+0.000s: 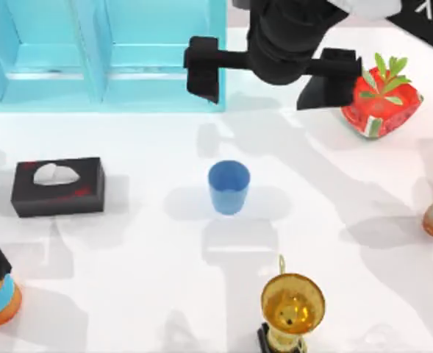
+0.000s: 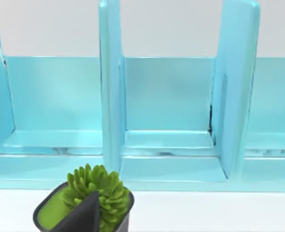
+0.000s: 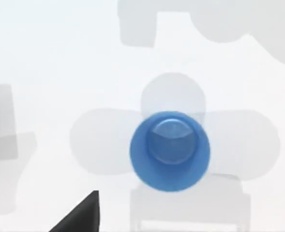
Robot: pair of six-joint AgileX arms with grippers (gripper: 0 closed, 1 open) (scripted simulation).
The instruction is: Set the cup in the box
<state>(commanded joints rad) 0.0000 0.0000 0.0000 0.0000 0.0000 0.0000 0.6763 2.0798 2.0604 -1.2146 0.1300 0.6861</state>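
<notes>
My right gripper (image 1: pixel 275 77) is hanging with its fingers spread wide and holding nothing, near the box (image 1: pixel 102 55). The cup (image 1: pixel 228 187) is standing upright on the table (image 1: pixel 128 279), apart from and below that gripper, mid-table, outside the box.

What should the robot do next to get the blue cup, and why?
Probably move the right gripper over the cup first, then lower it around the cup. It hangs open above the table, the cup stands upright and untouched on the table, and the box waits behind it.
</notes>
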